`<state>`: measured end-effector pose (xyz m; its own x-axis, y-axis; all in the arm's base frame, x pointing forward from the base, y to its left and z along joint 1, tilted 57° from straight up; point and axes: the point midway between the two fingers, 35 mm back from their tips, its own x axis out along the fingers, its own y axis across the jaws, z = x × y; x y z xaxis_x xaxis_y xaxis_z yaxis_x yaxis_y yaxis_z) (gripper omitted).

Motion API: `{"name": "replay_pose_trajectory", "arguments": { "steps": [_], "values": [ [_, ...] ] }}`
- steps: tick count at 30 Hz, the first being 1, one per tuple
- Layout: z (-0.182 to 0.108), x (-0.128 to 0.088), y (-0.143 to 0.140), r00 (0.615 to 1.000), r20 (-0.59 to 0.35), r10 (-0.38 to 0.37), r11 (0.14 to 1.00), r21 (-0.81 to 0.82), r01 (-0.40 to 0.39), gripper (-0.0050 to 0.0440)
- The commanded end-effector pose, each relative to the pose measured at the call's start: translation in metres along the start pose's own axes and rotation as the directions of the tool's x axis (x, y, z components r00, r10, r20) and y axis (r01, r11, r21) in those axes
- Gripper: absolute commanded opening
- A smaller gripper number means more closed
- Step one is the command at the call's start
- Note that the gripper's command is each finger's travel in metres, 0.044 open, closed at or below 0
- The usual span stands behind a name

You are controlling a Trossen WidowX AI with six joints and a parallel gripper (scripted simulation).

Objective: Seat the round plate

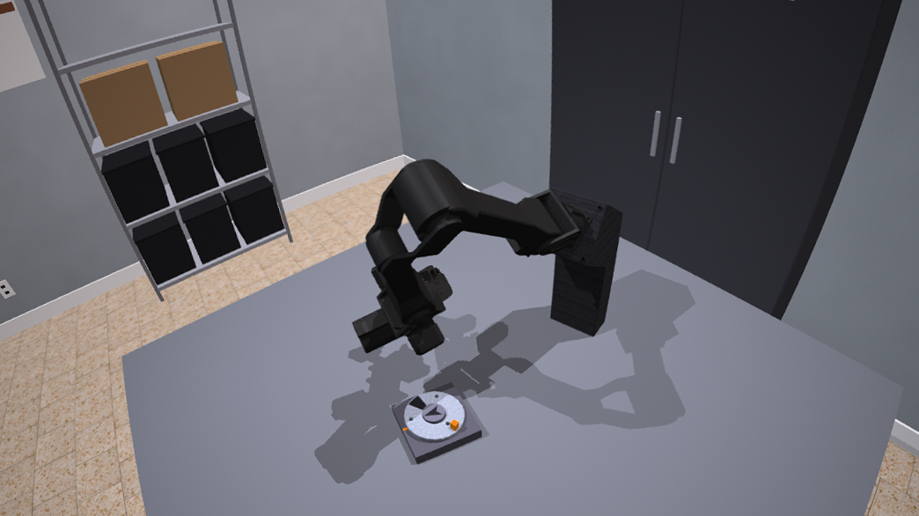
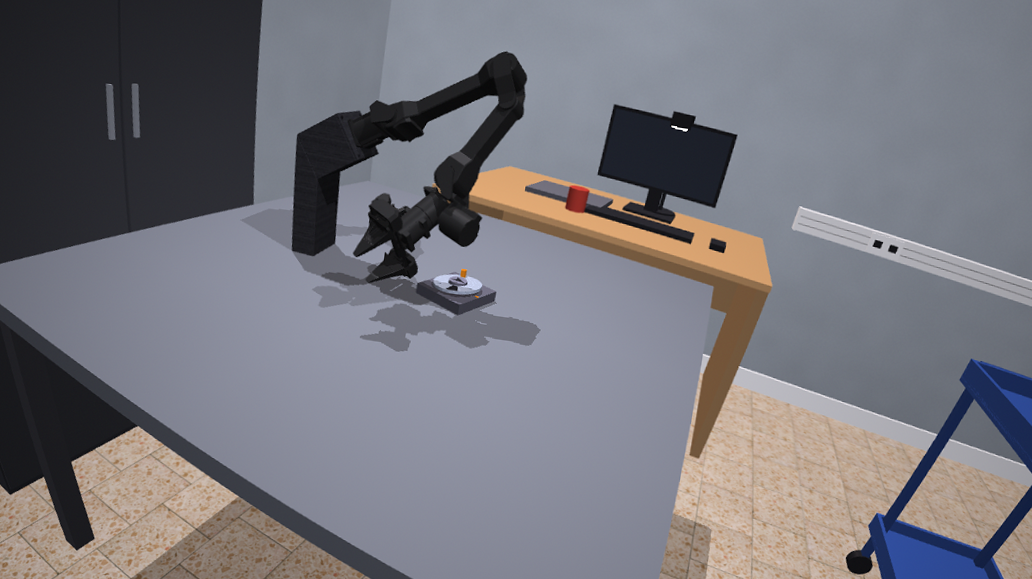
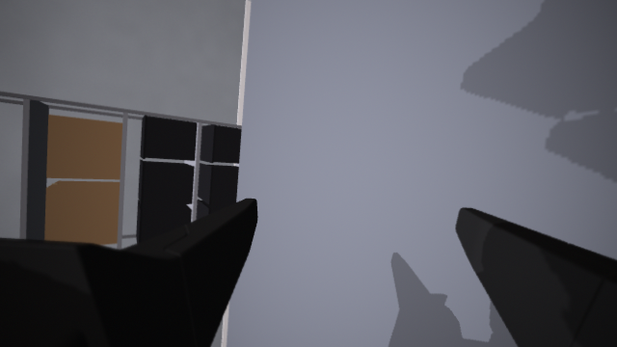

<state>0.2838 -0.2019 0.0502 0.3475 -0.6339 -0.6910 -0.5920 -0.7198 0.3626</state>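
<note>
The round white plate lies flat on the dark square base near the middle of the grey table. Its orange tab sits at the plate's near right edge, and a small orange mark shows at its left edge. The plate also shows in the exterior view on the base. My gripper is open and empty, a little to the side of the base and just above the table. In the wrist view the two fingers stand wide apart with only bare table between them. The plate is out of the wrist view.
The arm's black pedestal stands at the back of the table. A shelf with boxes and a dark cabinet stand beyond the table. A wooden desk with a monitor adjoins the far side, and a blue cart stands on the floor.
</note>
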Motion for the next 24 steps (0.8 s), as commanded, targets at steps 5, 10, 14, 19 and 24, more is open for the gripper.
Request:
{"name": "replay_pose_trajectory", "arguments": {
  "steps": [5, 10, 14, 19, 24],
  "values": [
    [-0.002, -0.002, 0.001, 1.000, -0.009, 0.000, 1.000, 0.004, 0.000, 0.0400],
    [-0.002, -0.002, 0.001, 1.000, -0.009, 0.000, 1.000, 0.004, 0.000, 0.0400],
    [-0.002, -0.002, 0.001, 1.000, -0.009, 0.000, 1.000, 0.004, 0.000, 0.0400],
    [-0.005, -0.006, 0.001, 1.000, -0.017, -0.022, 0.998, -0.061, 0.021, 0.0352],
    [-0.012, -0.026, -0.005, 0.990, -0.044, -0.133, 0.918, -0.382, 0.107, 0.0232]
  ]
}}
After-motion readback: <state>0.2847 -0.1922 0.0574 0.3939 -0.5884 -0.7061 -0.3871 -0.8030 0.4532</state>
